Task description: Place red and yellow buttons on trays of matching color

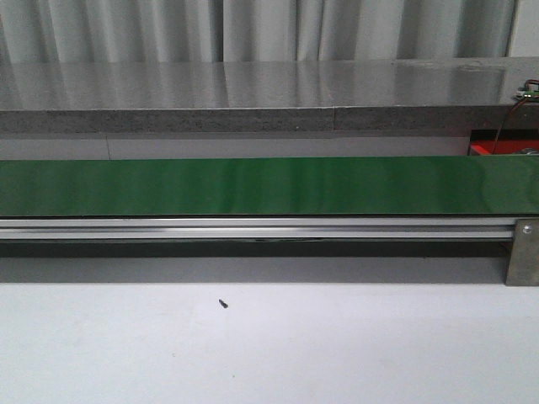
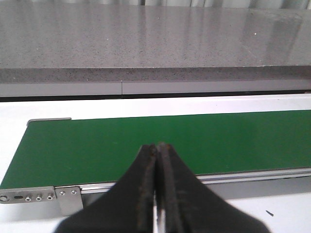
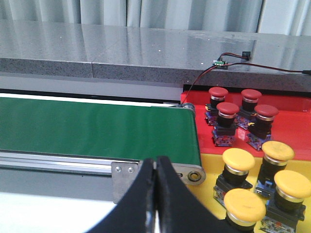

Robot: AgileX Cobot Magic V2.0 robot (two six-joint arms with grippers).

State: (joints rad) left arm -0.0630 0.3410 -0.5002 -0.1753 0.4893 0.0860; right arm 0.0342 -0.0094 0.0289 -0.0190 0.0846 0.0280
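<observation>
Left tool (image 2: 156,194) and right tool (image 3: 155,194): jaws closed, empty. Four red buttons (image 3: 227,109) upright on red tray (image 3: 291,127); four yellow buttons (image 3: 238,159) upright on yellow tray (image 3: 212,162)

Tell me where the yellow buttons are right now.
Only the right wrist view shows them: four yellow buttons stand on the yellow tray, just past the green conveyor belt's roller end, beside the red buttons.
</observation>
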